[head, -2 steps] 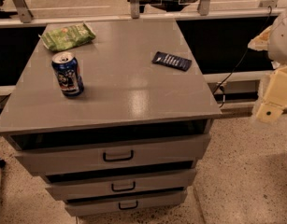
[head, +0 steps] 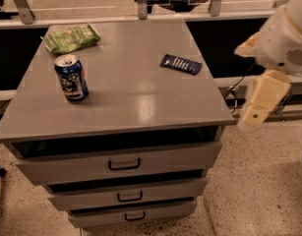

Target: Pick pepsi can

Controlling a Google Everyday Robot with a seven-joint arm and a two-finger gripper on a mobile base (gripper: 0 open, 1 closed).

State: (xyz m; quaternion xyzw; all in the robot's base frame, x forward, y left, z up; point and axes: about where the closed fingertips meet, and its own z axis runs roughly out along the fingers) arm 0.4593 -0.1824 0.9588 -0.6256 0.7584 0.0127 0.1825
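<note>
Pincer (head: 254, 113) hangs beside the cabinet (head: 140, 68), pepsi can (head: 71, 77) (upright) well apart.

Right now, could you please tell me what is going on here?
The robot is meant to pick up the pepsi can, which stands upright and untouched on the left of the grey cabinet top. The tool hangs beyond the cabinet's right edge, far from the can. A green snack bag lies at the back left corner, a dark blue packet toward the back right.
</note>
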